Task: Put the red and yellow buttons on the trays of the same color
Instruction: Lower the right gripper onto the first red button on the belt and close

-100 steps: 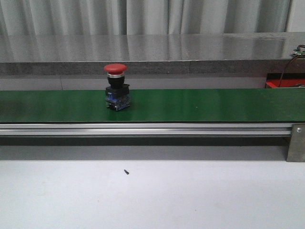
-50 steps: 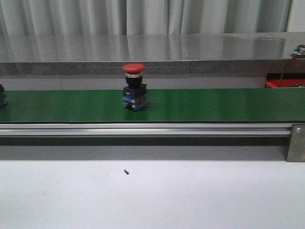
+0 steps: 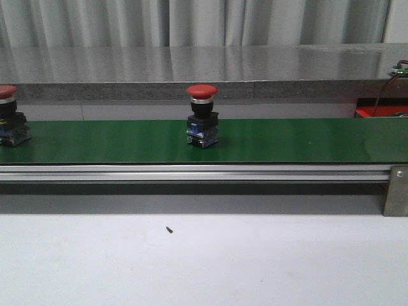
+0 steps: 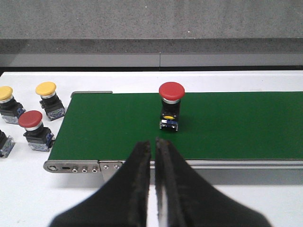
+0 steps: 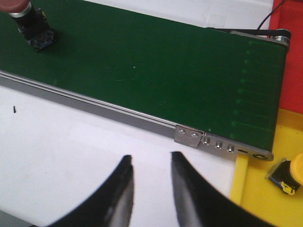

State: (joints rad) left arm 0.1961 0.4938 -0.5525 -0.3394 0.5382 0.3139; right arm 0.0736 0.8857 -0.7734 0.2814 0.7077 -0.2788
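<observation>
Red button (image 3: 203, 121) carried further right along green belt (image 3: 287, 140) since half-second ago, now near belt middle in front view. Second red button (image 3: 9, 124) come partly into view at belt's left edge. My left tool (image 4: 152, 146) hovers before belt, fingers nearly touching, gripping nothing. My right tool (image 5: 151, 163) hangs over white tabletop (image 5: 71, 151), fingers parted, empty. Red tray (image 3: 376, 113) sits far right behind belt.
</observation>
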